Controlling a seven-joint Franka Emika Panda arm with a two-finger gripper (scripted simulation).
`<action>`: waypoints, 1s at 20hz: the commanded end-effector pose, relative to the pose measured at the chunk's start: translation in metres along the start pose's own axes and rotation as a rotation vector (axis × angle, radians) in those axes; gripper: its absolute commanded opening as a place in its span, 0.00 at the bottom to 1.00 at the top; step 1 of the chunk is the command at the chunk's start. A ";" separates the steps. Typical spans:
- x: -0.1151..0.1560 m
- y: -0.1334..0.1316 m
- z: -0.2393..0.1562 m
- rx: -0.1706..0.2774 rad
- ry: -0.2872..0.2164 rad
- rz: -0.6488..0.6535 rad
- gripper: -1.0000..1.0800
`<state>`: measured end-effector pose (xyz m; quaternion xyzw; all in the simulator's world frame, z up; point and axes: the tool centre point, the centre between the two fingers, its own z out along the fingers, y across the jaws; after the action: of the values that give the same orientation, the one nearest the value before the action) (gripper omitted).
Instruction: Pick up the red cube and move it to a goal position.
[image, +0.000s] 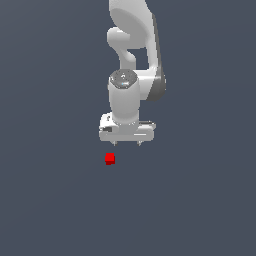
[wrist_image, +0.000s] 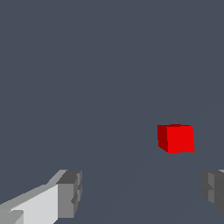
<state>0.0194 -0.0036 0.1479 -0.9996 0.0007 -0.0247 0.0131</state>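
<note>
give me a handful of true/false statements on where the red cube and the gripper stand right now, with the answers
1. The gripper is shut on the red cube. False: its jaws stand wide apart with nothing between them, and the cube lies apart from it.
2. In the wrist view the red cube sits ahead of the fingertips, not between them. True.
3. In the exterior view the cube lies toward that view's left of the gripper's middle. True.
4. Two red cubes are in view. False: only one shows.
5. The cube is touching a fingertip. False: a clear gap shows in both views.
</note>
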 end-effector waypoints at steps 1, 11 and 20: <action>-0.001 0.014 0.021 -0.004 -0.009 -0.007 0.96; 0.000 0.069 0.101 -0.020 -0.040 -0.038 0.96; 0.002 0.086 0.126 -0.025 -0.050 -0.047 0.96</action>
<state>0.0269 -0.0858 0.0214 -0.9998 -0.0218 0.0002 0.0003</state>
